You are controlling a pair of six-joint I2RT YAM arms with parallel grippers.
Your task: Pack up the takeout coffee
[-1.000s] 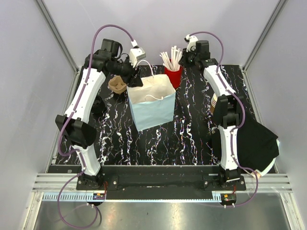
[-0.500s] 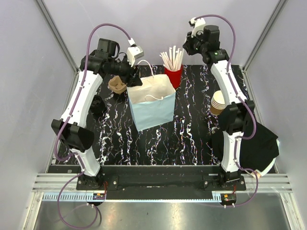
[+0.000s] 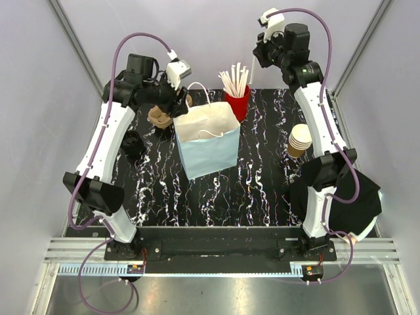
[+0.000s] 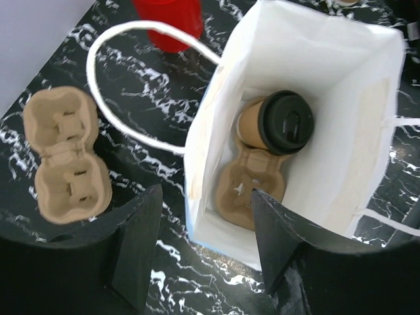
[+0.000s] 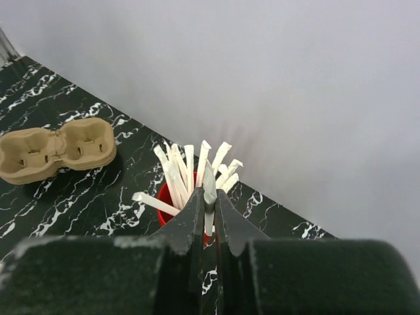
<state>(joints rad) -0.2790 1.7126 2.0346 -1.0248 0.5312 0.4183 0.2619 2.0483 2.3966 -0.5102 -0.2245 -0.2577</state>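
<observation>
The takeout coffee [image 4: 250,123], a tan paper cup with a black lid, stands in a tan cardboard carrier [image 4: 248,189] at the bottom of the open pale blue paper bag [image 3: 209,152] [image 4: 367,141]. It does not show in the top view. My left gripper [image 4: 207,243] [image 3: 173,105] hovers open above the bag's left rim, nothing between its fingers. My right gripper [image 5: 209,200] [image 3: 262,55] is raised at the back, above the red cup of white sticks [image 3: 237,102] [image 5: 164,197]. It is shut on one white stick [image 5: 209,191].
A second empty cardboard carrier [image 3: 159,117] [image 4: 65,154] [image 5: 56,149] lies left of the bag. A nested stack of brown cups [image 3: 300,140] stands at the right, beside the right arm. A black cloth [image 3: 354,197] lies at the right front. Pale walls close in the back and sides.
The right arm has risen up and back from the red cup, still shut on a white stick. The left gripper has drawn a little to the left, over the bag's left rim.
</observation>
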